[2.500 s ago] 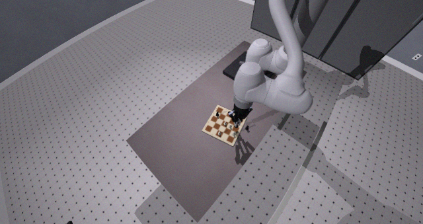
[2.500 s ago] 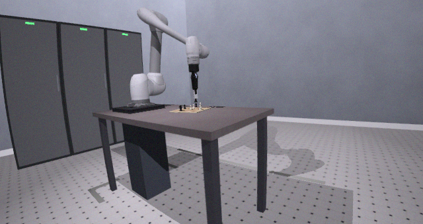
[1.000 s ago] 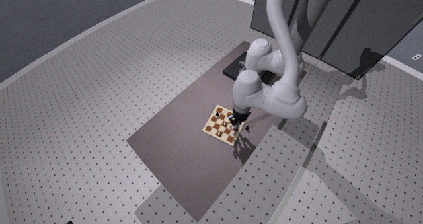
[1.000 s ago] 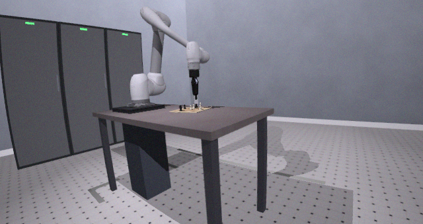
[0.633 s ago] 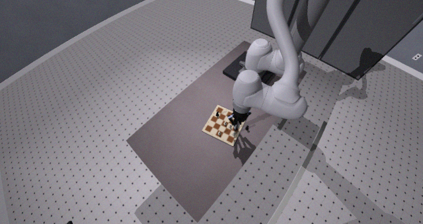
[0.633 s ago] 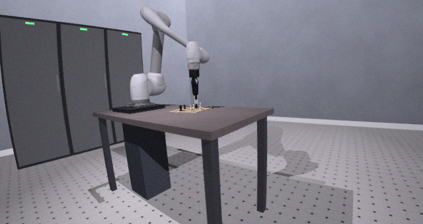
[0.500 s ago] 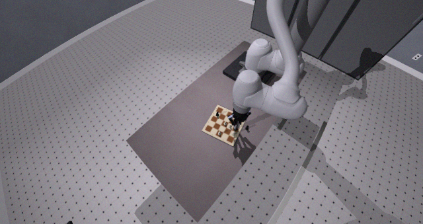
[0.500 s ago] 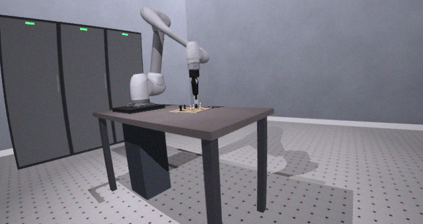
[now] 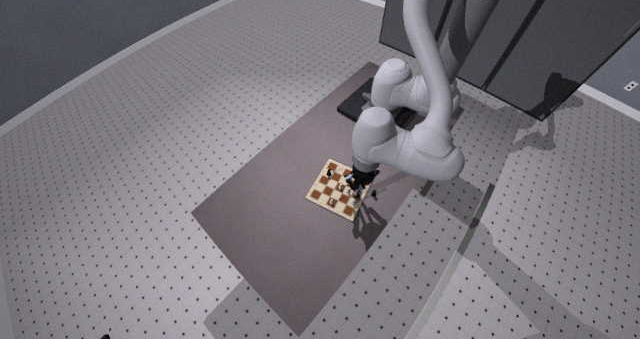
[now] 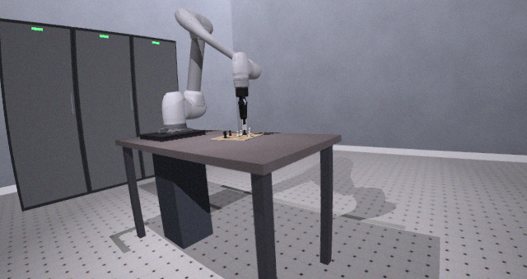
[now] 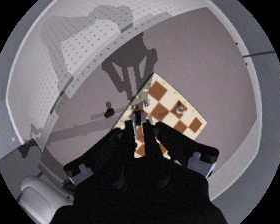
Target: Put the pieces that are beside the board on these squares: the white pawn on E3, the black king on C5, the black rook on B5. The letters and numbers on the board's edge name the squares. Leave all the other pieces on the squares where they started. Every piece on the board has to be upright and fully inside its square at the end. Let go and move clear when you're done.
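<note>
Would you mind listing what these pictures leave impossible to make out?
- Held piece: shut gripper grips something; wrist view too dark and blurred to name it.
- Board letters and numbers: too small in the top view.
- Pieces under the gripper: hidden by the arm, top view.
- Pieces on the board: tiny specks, exterior view.

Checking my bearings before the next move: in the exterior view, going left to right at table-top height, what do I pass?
Cabinet doors → arm's white base → dark base plate → black piece at the board's left end → claw, shut on a piece too small to name → table's right corner.
</note>
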Motion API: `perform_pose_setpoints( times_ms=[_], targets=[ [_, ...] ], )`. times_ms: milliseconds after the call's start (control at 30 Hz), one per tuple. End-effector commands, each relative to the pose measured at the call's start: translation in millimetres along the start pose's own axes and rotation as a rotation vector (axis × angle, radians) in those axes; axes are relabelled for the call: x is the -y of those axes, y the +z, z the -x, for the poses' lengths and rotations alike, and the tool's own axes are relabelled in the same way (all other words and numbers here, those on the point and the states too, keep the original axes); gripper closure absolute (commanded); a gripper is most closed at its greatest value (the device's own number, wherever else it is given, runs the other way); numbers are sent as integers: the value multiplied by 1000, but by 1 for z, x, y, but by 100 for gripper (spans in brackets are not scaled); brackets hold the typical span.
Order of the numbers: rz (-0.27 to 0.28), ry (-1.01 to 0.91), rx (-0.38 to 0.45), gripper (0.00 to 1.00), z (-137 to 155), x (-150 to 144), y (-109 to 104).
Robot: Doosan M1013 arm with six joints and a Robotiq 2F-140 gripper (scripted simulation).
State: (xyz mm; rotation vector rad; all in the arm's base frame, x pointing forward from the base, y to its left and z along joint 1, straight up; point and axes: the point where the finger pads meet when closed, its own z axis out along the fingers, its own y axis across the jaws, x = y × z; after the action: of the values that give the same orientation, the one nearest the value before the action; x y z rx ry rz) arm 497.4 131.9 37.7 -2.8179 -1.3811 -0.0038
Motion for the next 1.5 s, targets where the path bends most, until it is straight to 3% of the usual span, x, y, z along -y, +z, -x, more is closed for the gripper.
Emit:
perform_pose_setpoints(
  times_ms=[0,1233,1467],
  targets=[
    [0,0,0,100,0,0,0],
    [0,0,0,100,0,0,0],
    [0,0,0,85,0,0,0]
  ],
)
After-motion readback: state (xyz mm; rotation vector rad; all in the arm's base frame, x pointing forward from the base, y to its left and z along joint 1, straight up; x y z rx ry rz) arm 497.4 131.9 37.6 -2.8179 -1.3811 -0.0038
